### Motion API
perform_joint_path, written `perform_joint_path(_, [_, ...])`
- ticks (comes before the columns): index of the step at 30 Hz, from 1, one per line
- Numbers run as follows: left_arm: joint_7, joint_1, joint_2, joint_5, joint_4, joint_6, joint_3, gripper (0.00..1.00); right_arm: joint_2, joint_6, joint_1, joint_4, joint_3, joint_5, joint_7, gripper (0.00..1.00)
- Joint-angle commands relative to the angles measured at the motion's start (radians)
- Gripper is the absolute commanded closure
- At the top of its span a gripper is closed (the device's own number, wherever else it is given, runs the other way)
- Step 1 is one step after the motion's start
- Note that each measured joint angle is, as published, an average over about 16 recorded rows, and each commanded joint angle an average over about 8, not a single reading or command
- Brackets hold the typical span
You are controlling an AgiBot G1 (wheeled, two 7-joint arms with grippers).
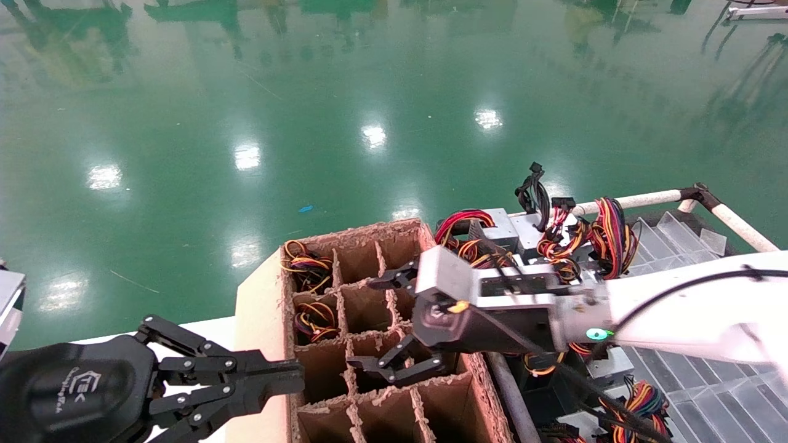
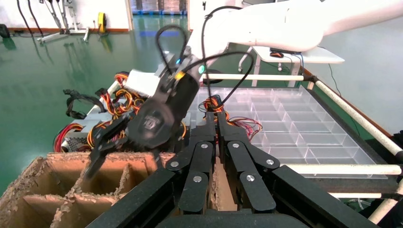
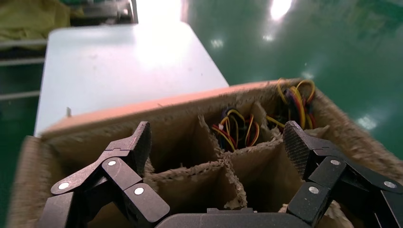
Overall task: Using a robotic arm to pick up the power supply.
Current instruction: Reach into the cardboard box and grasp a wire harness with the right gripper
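Several grey power supplies with red, yellow and orange wire bundles are piled to the right of, and just behind, a brown cardboard divider box. Two far-left cells of the box hold more wire bundles. The white right arm reaches in from the right. Its right gripper is open above the middle cells, with nothing between its fingers. My left gripper is shut at the box's left wall, low on the left. The left wrist view shows the right gripper over the box.
A clear compartment tray lies to the right of the pile, framed by white pipe rails. The box stands beside a white table. Shiny green floor lies beyond.
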Motion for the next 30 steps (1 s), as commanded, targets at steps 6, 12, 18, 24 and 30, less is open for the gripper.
perform_joint_path(6, [0.000, 0.000, 0.000, 0.000, 0.000, 0.000, 0.000, 1.00, -0.130, 0.050, 0.069, -0.228, -0.019, -0.036, -0.145, 0.00])
perform_joint_path(12, [0.000, 0.000, 0.000, 0.000, 0.000, 0.000, 0.000, 1.00, -0.204, 0.154, 0.095, -0.354, -0.024, -0.052, -0.214, 0.04])
perform_joint_path(18, [0.000, 0.000, 0.000, 0.000, 0.000, 0.000, 0.000, 1.00, -0.236, 0.214, 0.091, -0.376, -0.035, -0.044, -0.238, 0.18])
perform_joint_path(24, [0.000, 0.000, 0.000, 0.000, 0.000, 0.000, 0.000, 0.53, -0.243, 0.234, 0.068, -0.332, -0.064, -0.015, -0.229, 0.33])
perform_joint_path(30, [0.000, 0.000, 0.000, 0.000, 0.000, 0.000, 0.000, 0.01, -0.245, 0.250, 0.043, -0.282, -0.115, 0.017, -0.200, 0.81])
